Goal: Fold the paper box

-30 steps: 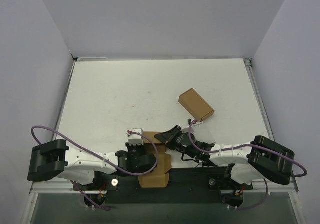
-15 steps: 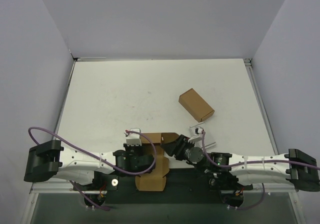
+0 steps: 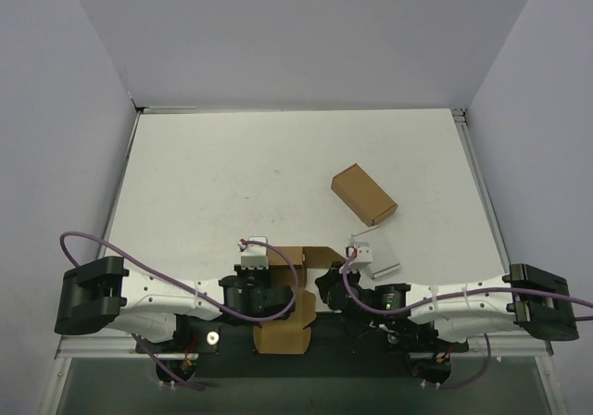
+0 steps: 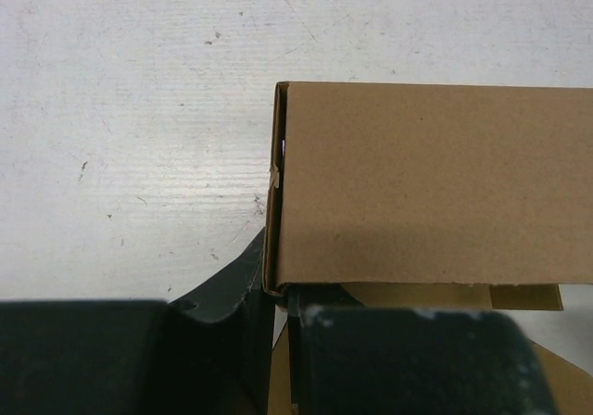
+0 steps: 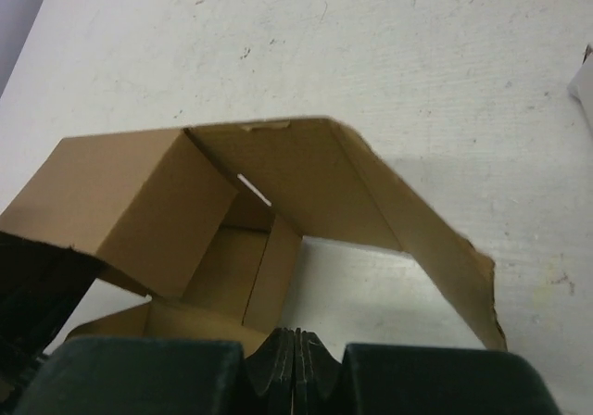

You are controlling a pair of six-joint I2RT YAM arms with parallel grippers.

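The paper box point(image 3: 289, 296) is a half-folded brown kraft carton at the table's near edge, between my two grippers. My left gripper point(image 3: 262, 290) is shut on the box's left wall; in the left wrist view the wall's edge runs down between the fingers point(image 4: 222, 295), below a flat brown panel point(image 4: 426, 183). My right gripper point(image 3: 328, 282) is shut, and its tips point(image 5: 296, 341) point into the box's open side. A long flap point(image 5: 371, 202) arches over the tips, and the inner walls point(image 5: 232, 267) show behind it. I see no cardboard between the right tips.
A longer oblong brown carton point(image 3: 363, 194) lies at the table's right middle. A small white-grey slab point(image 3: 374, 259) lies just beyond my right gripper and shows at the right wrist view's edge point(image 5: 584, 86). Grey walls enclose the white table point(image 3: 232, 174).
My right gripper has moved nearer and slightly right, into the box's open side, and the right arm has stretched out low. The box's right flap now arches over it. The left gripper has barely moved.
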